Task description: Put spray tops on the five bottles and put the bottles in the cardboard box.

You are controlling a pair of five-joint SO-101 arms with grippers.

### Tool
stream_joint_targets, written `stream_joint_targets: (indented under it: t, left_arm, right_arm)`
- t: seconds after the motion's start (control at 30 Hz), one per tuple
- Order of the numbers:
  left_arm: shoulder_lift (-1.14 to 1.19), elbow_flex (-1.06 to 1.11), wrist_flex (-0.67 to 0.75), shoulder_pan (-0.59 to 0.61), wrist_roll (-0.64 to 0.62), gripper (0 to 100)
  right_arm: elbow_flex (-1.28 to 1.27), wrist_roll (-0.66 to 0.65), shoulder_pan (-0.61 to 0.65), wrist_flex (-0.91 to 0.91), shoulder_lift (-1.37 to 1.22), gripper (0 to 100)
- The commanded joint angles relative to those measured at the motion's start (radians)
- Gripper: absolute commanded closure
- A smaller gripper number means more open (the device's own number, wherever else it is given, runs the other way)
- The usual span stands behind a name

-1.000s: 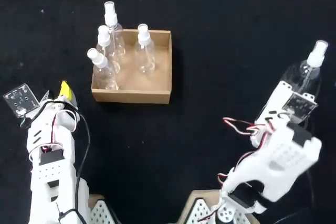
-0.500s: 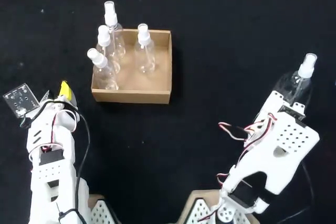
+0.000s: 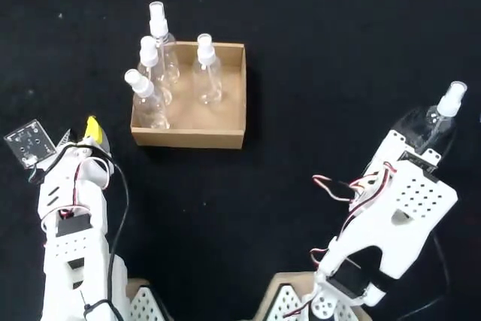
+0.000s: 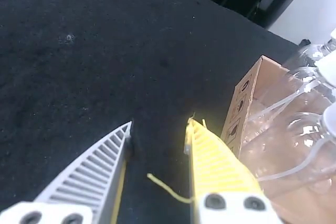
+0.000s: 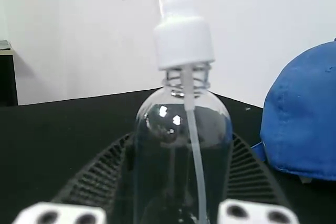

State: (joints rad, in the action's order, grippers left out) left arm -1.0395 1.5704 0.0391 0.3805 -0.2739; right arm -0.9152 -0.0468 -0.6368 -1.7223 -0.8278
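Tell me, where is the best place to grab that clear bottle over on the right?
Grip the bottle around its wide round body, from both sides, as the right gripper does. That is its broadest, steadiest part. The spray top is narrow, and bare screw thread shows under it, so it may sit loose.

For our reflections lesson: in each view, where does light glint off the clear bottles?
Right wrist view: small bright glints on the shoulder of the spray bottle in the right gripper. Left wrist view: pale highlights along the curved sides of the bottles in the cardboard box. High view: faint sheen on those bottles.
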Motion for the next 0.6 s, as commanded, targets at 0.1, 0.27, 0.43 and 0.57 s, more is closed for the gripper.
stream_joint_targets:
  t: [0.1,0.27,0.43,0.57]
  left_arm:
    - [-0.015,-0.010,0.023,0.005,-0.002,86]
    - [-0.015,-0.012,0.023,0.005,-0.002,86]
    - [-0.015,-0.012,0.023,0.005,-0.002,86]
    - [-0.015,-0.012,0.023,0.005,-0.002,86]
  right_arm:
    - [0.019,0.002,0.048,-0.020,0.004,74.5]
    - [-0.012,0.002,0.060,-0.020,0.004,60.5]
    - [-0.007,0.002,0.060,-0.023,0.010,60.3]
    - [-0.044,0.002,0.054,-0.017,0.113,60.3]
